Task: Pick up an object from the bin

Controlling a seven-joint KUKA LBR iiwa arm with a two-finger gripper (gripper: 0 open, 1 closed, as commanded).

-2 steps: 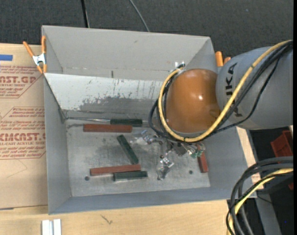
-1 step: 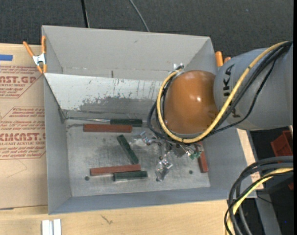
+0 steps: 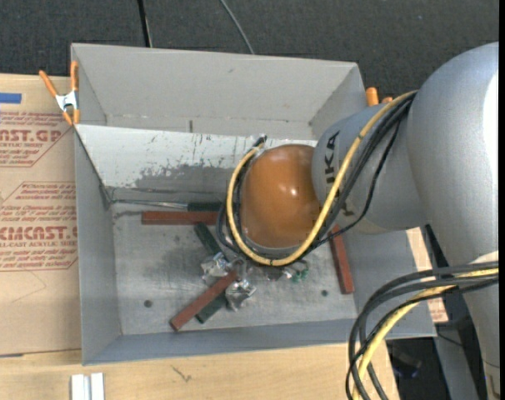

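Low over the middle of the bin (image 3: 144,275), the gripper (image 3: 228,277) hangs beneath its orange cover (image 3: 277,197), right above a brown stick (image 3: 198,305) crossing a dark green stick (image 3: 212,310) (open or closed, I cannot tell). It would do best to centre across one stick alone, clear of the other, before lifting

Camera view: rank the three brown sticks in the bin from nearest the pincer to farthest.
1. Slanted brown stick, right at the pincer, toward the front.
2. Level brown stick, back left.
3. Right-side brown stick, lying beside the arm, clearly farthest.
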